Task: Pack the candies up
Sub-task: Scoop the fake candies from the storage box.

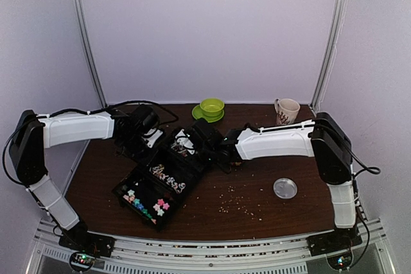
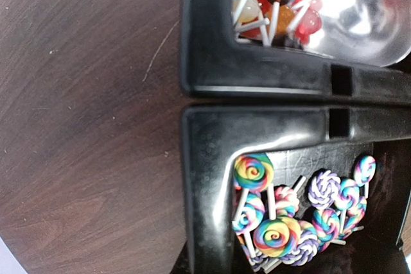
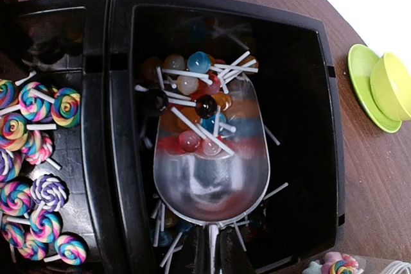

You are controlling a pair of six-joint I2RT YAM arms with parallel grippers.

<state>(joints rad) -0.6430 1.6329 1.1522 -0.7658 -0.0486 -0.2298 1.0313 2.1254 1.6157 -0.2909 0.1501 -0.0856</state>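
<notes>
The candies (image 3: 192,62) I'm after are ball lollipops, a load of them lying in the bowl of the metal scoop (image 3: 212,178) inside the end compartment of the black box (image 3: 119,126). Swirl lollipops (image 2: 276,235) fill the next one. I judge I'm mid-scoop. Next I'd lift out level and slowly, because the sticks overhang the rim and could snag or spill. My right gripper (image 3: 212,251) is clamped tight on the scoop's handle. My left gripper (image 1: 149,138) sits closed by the box's far side, and I can't see whether it pinches anything.
</notes>
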